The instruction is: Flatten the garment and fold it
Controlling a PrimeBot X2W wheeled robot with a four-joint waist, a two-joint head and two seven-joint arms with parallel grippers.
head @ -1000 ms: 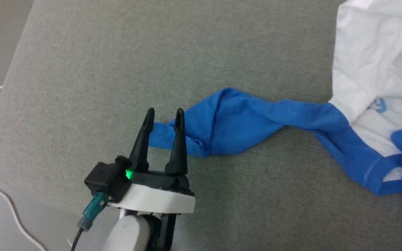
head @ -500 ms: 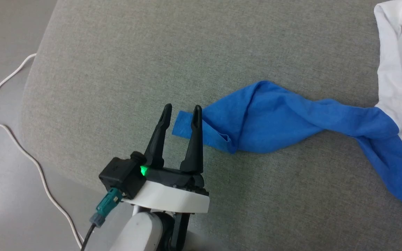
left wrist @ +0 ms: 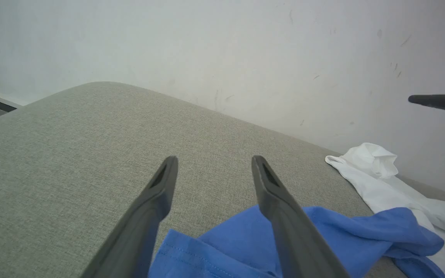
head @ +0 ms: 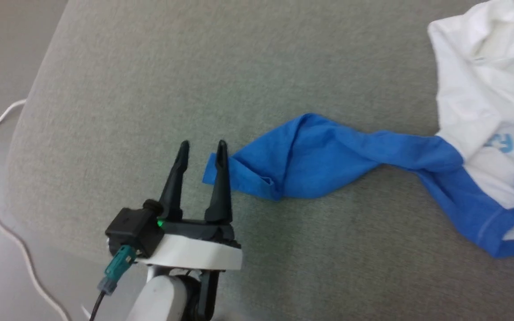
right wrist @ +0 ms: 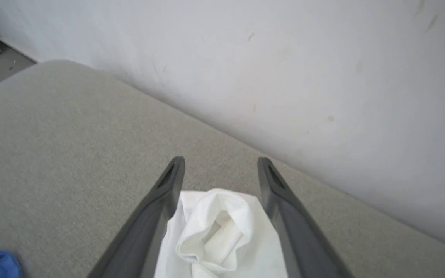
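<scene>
Head view: a pale blue print (head: pixel 500 142) on the white body of the garment (head: pixel 471 102), well to the right of the left claw (head: pixel 203 145), is creased and too blurred to read. The garment runs off the picture's right edge, so its full spread is cut off. It lies on a grey padded surface (head: pixel 283 58). Its blue sleeve (head: pixel 328 160) stretches toward the left claw, and the cuff end sits under that claw's right fingertip. Finger and cloth do not touch. The left claw's jaws stand wide apart with nothing between them.

Right wrist view: the right claw (right wrist: pixel 220 162) also stands wide, and a bunched white fold (right wrist: pixel 218 231) of the garment lies between its fingers, below them. No pinch on the cloth shows, though contact at the fingers' inner sides is hard to judge.
</scene>
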